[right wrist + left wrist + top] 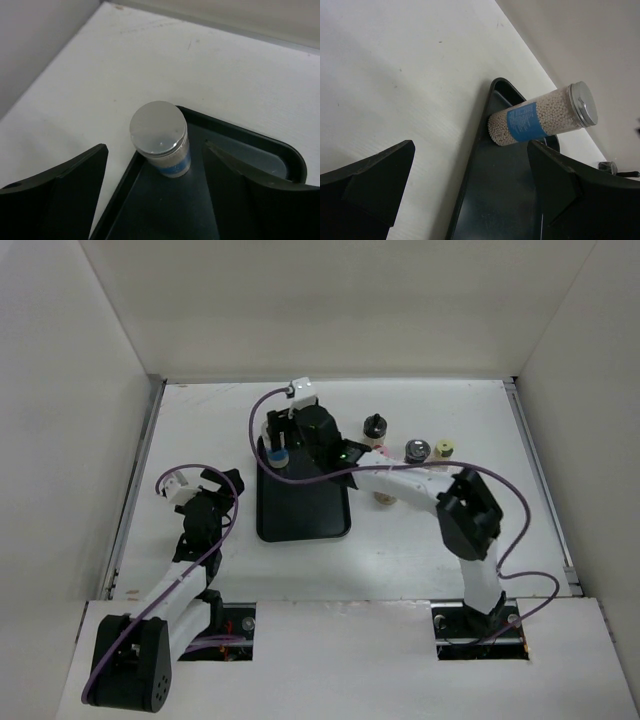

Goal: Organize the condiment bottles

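jar point(279, 457) standing in tray point(300, 515), far-left corner | other jars point(416, 450) on table point(200, 420), right of tray

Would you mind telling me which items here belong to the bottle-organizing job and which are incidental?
Job: silver-lid jar in black tray; black-lid jar; grey-lid jar; yellow-lid jar.
Incidental: purple cables; side walls.
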You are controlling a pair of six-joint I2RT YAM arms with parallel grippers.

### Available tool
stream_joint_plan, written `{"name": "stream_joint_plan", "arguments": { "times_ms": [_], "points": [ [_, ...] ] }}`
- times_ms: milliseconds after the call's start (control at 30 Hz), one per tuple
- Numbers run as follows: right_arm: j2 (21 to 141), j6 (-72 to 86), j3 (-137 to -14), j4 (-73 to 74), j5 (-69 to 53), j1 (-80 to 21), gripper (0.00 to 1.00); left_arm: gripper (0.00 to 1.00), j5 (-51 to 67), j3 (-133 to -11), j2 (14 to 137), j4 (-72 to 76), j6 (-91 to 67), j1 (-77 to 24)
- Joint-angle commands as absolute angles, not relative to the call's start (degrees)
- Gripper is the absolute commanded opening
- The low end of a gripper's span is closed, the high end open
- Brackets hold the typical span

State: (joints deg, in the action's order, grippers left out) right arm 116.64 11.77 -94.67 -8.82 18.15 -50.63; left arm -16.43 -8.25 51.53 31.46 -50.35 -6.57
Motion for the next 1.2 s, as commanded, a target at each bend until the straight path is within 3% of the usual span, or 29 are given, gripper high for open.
{"name": "stream_joint_plan", "arguments": {
  "times_ms": [0,100,167,233,300,433,567,1033,1167],
  "points": [
    [102.6,12.2,-87.7,-18.5,18.6,-48.5,0.71,1.00,-16.4,-8.5,51.2,33.7,-50.3,-7.0],
    [94.8,13.4,-78.3,-17.5,19.6,-44.1,0.41,1.00,-16.0,-8.7,50.9,33.7,-50.3,-7.4],
    [90.5,14.7,-73.0,-15.1,21.4,-41.8,0.32,1.00,-16.6,-8.7,50.5,33.7,-50.1,-7.8],
    [85.1,15.8,-66.3,-13.0,23.9,-39.5,0.30,1.00,-17.0,-8.7,50.9,33.7,-50.1,-8.0],
    [80.1,16.3,-59.4,-12.2,26.4,-37.8,0.34,1.00,-16.6,-8.9,51.4,33.7,-50.2,-8.1],
    [71.9,18.1,-49.9,-8.4,31.8,-37.7,0.69,1.00,-17.3,-9.1,51.4,33.9,-49.9,-9.0],
    [69.8,20.5,-46.2,-0.2,34.2,-39.2,0.88,1.00,-16.6,-9.3,52.0,34.3,-49.6,-8.6],
    [82.6,22.1,-48.8,-2.5,29.8,-39.5,0.87,1.00,-16.5,-9.6,54.0,35.1,-49.7,-9.3],
    [84.6,22.3,-48.9,-3.3,31.5,-39.8,0.72,1.00,-16.4,-9.6,53.7,35.2,-49.6,-9.3]
  ]
}}
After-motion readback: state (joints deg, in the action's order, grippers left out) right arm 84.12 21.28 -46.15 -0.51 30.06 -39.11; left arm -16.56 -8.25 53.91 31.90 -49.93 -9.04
